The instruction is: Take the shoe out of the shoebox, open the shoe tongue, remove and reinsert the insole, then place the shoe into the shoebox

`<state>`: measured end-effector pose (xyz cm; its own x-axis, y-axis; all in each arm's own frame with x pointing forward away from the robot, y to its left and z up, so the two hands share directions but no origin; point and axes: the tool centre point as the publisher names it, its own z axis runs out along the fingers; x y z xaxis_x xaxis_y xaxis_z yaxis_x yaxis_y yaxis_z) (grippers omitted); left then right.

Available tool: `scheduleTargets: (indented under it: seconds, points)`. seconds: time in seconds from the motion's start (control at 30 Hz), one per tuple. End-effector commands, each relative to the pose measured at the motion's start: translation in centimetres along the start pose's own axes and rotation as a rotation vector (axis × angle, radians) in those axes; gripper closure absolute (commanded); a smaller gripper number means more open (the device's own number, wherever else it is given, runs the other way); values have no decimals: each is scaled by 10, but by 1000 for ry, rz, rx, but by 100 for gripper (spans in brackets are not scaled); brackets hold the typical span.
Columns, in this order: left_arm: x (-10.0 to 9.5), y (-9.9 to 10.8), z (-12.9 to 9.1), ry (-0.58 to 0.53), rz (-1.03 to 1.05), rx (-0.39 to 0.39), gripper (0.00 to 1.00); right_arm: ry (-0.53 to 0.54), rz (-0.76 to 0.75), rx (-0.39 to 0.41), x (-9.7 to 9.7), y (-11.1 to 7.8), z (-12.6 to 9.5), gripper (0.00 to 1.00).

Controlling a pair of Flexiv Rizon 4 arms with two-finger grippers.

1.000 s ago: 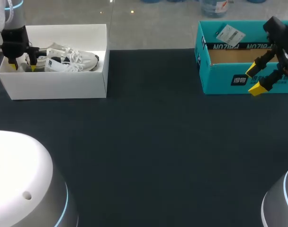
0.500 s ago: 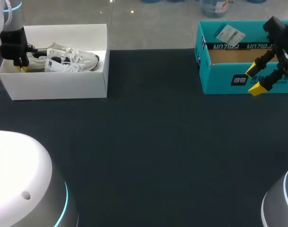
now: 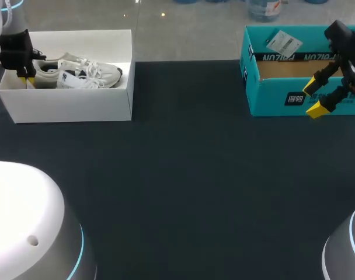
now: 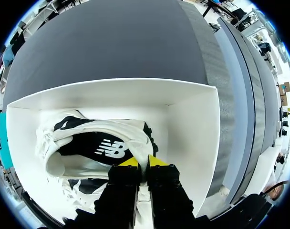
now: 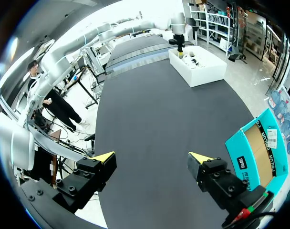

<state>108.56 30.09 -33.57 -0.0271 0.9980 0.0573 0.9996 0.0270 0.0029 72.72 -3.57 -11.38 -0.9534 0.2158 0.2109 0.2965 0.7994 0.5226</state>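
Note:
A white sneaker [image 3: 78,73] with dark panels lies in the open white shoebox [image 3: 72,105] at the table's far left. My left gripper [image 3: 25,74] is down inside the box at the shoe's heel end. In the left wrist view its fingers [image 4: 143,163] stand almost together, shut on the white heel collar of the sneaker [image 4: 95,148], with the box wall [image 4: 188,129] just beyond. My right gripper [image 3: 313,97] hangs open and empty in front of the teal box [image 3: 271,93] at the far right; it [image 5: 152,157] is wide open above dark table.
The teal cardboard box [image 5: 257,148] is open, with a paper tag [image 3: 282,42] on its rim. The dark table [image 3: 189,175] stretches between the two boxes. The white shoebox [image 5: 197,69] lies far ahead of the right gripper.
My left gripper closed from open onto the shoe's heel. The right arm stayed where it was.

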Motion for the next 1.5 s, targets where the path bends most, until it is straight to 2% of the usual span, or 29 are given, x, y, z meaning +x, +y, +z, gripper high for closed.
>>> scheduleTargets:
  seconds: [0.03, 0.43, 0.9, 1.5]
  points:
    - [2, -5, -18, -13, 3, -14, 100, 1, 0, 3, -1, 1, 1, 0]
    - [-1, -8, -56, -40, 12, -59, 100, 1, 0, 3, -1, 1, 1, 0]
    - [1, -9, -63, -50, -3, -61, 100, 1, 0, 3, -1, 1, 1, 0]
    - [4, -12, -132, -148, -52, -123, 100, 1, 0, 3, -1, 1, 1, 0]
